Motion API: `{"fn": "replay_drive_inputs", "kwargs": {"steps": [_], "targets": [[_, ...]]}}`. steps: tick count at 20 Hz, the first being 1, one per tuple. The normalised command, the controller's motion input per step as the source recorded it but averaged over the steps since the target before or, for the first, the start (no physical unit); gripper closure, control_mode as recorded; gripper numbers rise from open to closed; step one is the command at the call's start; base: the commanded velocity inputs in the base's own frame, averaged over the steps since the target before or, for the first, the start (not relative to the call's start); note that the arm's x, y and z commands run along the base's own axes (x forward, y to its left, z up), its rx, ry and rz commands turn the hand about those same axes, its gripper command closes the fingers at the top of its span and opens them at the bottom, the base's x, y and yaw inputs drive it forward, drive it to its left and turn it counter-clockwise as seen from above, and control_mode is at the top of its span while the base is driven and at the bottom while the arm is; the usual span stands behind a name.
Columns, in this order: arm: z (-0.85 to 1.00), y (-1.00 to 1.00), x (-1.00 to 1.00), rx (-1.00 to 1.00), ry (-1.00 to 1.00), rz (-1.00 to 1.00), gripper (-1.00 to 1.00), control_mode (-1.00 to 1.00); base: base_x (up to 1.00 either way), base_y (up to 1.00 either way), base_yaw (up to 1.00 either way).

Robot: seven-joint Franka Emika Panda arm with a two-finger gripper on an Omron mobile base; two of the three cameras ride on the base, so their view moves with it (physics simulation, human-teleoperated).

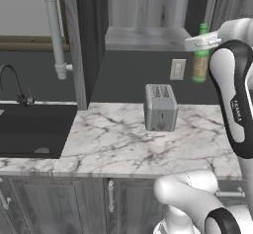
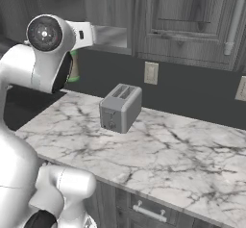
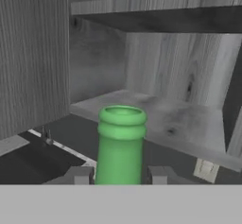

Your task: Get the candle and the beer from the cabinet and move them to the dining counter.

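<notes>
A green beer bottle (image 1: 200,55) hangs in the air just in front of the open cabinet's lower shelf (image 1: 143,38), above the marble worktop. My gripper (image 1: 202,41) is shut on its neck. In the hand view the green neck (image 3: 121,142) rises between my two fingertips (image 3: 78,176), and the bare grey shelf (image 3: 160,119) lies behind it. From the right base view a sliver of the beer (image 2: 74,68) peeks out behind my arm. The candle and the dining counter are out of view.
A silver toaster (image 1: 160,107) stands on the marble worktop (image 1: 113,144) below the cabinet. The cabinet's open door with its bar handle (image 1: 54,25) swings out at left. A black sink (image 1: 29,129) with a faucet (image 1: 12,82) is further left. A wall outlet (image 1: 177,69) sits beside the bottle.
</notes>
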Motion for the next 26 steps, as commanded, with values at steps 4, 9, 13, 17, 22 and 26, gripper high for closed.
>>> {"fn": "replay_drive_inputs", "kwargs": {"steps": [4,9,13,17,22,26], "targets": [[-0.16,-0.12,-0.53,-0.02,0.00,-0.07,1.00,-1.00,0.00,0.00,0.00],[-0.04,-0.16,-0.41,0.00,0.00,-0.04,1.00,-1.00,0.00,0.00,0.00],[-0.04,-0.03,-0.36,0.00,0.00,-0.01,1.00,-1.00,0.00,0.00,0.00],[-0.21,-0.05,-0.42,0.00,0.01,0.00,1.00,-1.00,0.00,0.00,0.00],[-0.23,0.00,-0.42,0.00,0.00,0.00,1.00,-1.00,0.00,0.00,0.00],[-0.02,0.00,-0.15,0.00,0.00,0.00,1.00,-1.00,0.00,0.00,0.00]]}}
